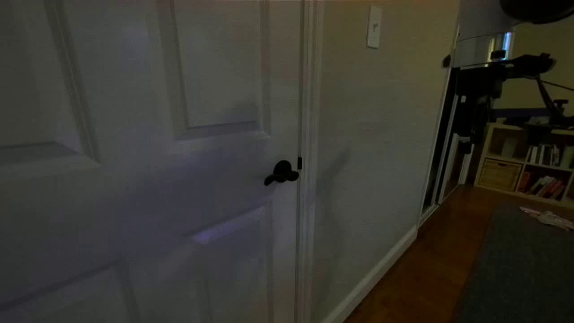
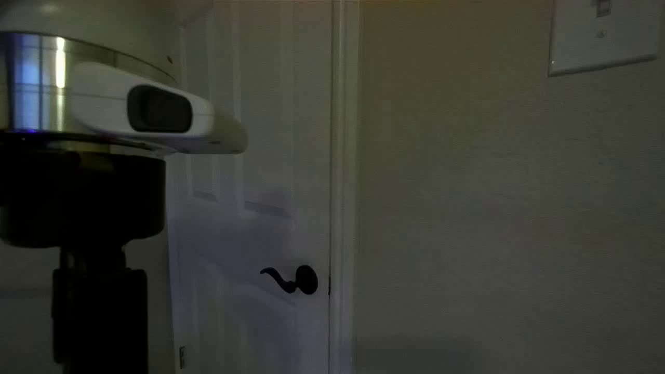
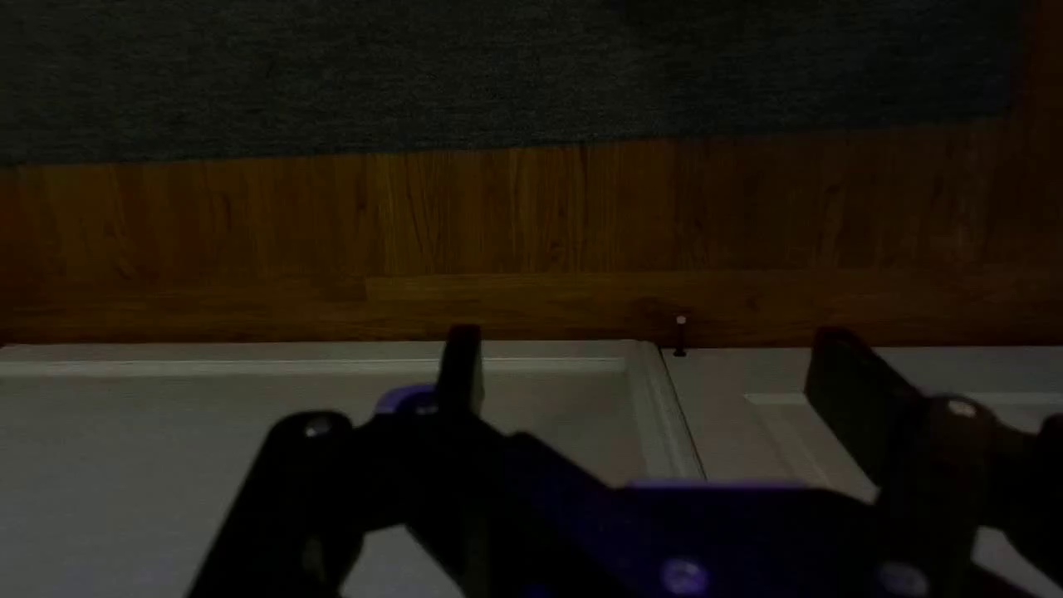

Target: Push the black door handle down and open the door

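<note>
The tall white panelled door (image 1: 224,179) appears shut in its frame; it also shows in an exterior view (image 2: 234,234) and at the right of the wrist view (image 3: 722,390). The black door handle (image 1: 282,171) is near its latch edge; its curved lever points left from the round rose in an exterior view (image 2: 305,280). The handle is not visible in the wrist view. My gripper (image 3: 652,357) is open with nothing between its fingers. It points down in the foreground, apart from the handle and to its left in an exterior view (image 2: 101,322).
A wall with a light switch (image 1: 373,27) stands right of the door frame (image 1: 309,188). A small door stop (image 3: 680,336) is at the door's foot. A dark rug (image 1: 515,264) lies on the wooden floor (image 1: 430,260). A bookshelf (image 1: 504,157) stands at the back.
</note>
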Controlling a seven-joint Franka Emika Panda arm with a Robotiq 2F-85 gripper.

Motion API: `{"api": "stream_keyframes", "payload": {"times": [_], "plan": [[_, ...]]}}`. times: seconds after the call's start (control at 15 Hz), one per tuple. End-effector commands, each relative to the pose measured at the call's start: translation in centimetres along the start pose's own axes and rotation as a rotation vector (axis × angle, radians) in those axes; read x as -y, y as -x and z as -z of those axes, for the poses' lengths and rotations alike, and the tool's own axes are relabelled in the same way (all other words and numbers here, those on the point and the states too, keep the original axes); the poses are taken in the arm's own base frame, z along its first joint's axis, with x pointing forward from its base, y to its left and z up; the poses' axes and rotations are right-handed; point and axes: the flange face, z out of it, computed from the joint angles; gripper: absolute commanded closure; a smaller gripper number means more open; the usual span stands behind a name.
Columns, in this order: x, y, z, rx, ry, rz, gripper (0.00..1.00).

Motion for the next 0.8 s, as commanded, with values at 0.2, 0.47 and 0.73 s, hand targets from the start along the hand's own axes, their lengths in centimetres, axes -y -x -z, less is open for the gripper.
{"api": "stream_keyframes", "payload": {"times": [0.2, 0.47, 0.73], "plan": [[0.0, 0.0, 0.0, 0.001, 0.0, 0.0, 0.0], [0.0, 0.0, 0.0, 0.001, 0.0, 0.0, 0.0], [2.7, -1.3, -0.4, -0.006, -0.033, 0.06, 0.0]]}}
